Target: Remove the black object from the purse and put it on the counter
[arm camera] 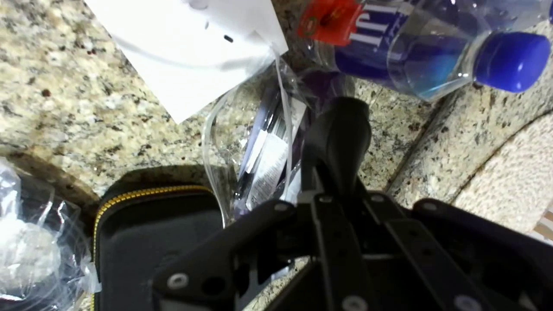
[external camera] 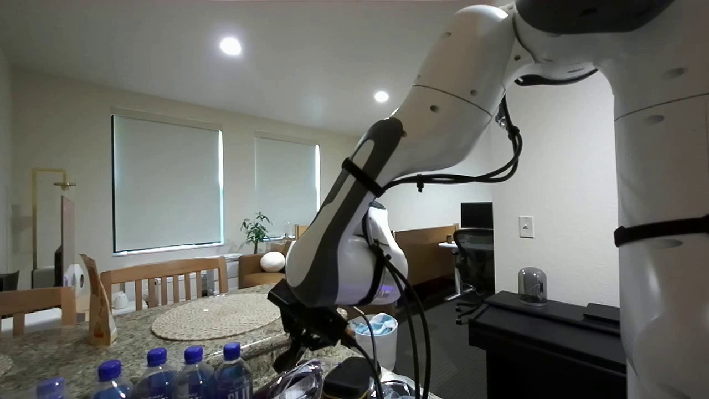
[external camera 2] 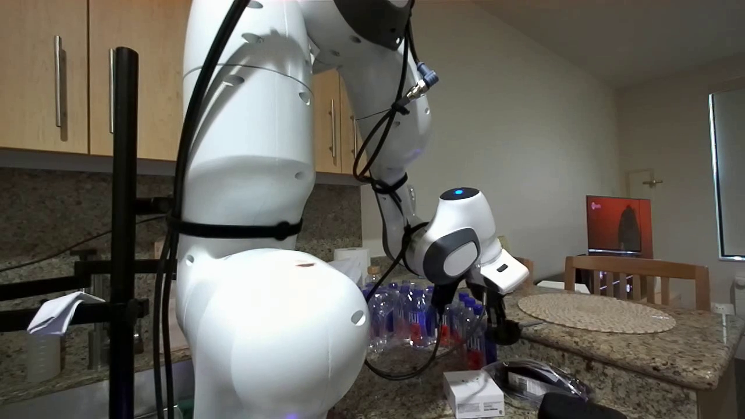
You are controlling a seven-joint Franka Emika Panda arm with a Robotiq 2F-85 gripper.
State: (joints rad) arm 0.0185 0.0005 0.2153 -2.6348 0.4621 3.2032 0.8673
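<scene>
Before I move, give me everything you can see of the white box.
The white box is a squared, cardboard-looking carton lying flat on the speckled counter. Its top is mostly plain, with a few small dark marks in the wrist view, where the frame crops it; in an exterior view, a side carries what looks like print, too fine to read. It looks closed. The clear pouch overlaps one corner in the wrist view; whether they touch, I can't tell.

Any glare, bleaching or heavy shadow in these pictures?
In an exterior view, the ceiling lights burn out; in an exterior view, the arm's shell is bleached in patches; in the wrist view, the white box is washed out, the crinkled plastic glints, and dark shadows lie on the counter.
</scene>
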